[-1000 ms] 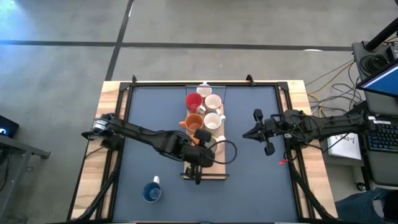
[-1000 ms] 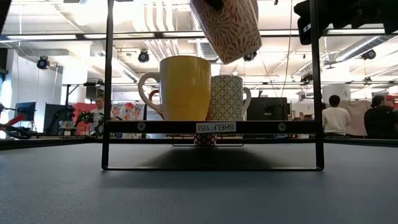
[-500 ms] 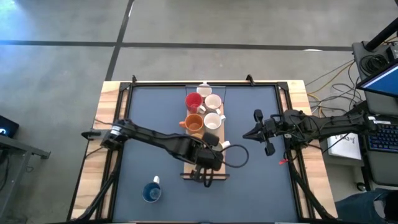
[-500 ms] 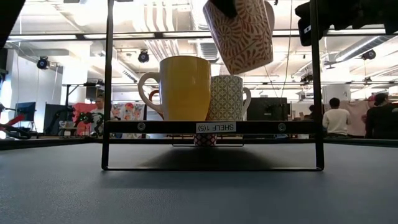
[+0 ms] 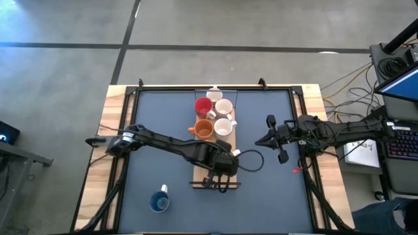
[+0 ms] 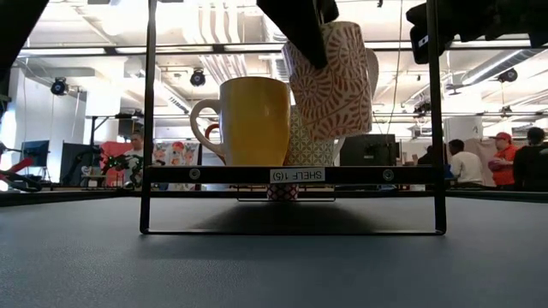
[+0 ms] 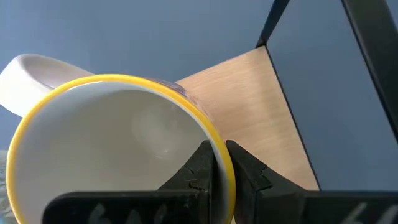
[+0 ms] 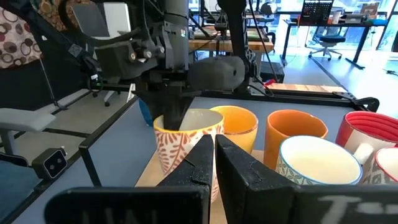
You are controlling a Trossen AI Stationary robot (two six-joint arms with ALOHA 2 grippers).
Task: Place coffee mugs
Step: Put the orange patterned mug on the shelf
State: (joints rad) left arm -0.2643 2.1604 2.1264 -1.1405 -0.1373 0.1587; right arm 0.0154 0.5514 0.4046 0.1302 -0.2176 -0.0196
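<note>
- Lowered since the earlier frame, the patterned mug (image 6: 330, 79) now hangs just above the shelf (image 6: 291, 174) board, beside the yellow mug (image 6: 253, 120).
- Left gripper (image 7: 219, 163): fingers clamped on the mug's yellow rim, one inside and one outside the wall. The bare wooden board (image 7: 249, 112) lies beyond the fingertips.
- Recommended: descend vertically until the base seats flat, keeping clear of the yellow mug, then release.
- Right gripper (image 5: 269, 138) waits beside the shelf, fingers pressed together and empty.
</note>
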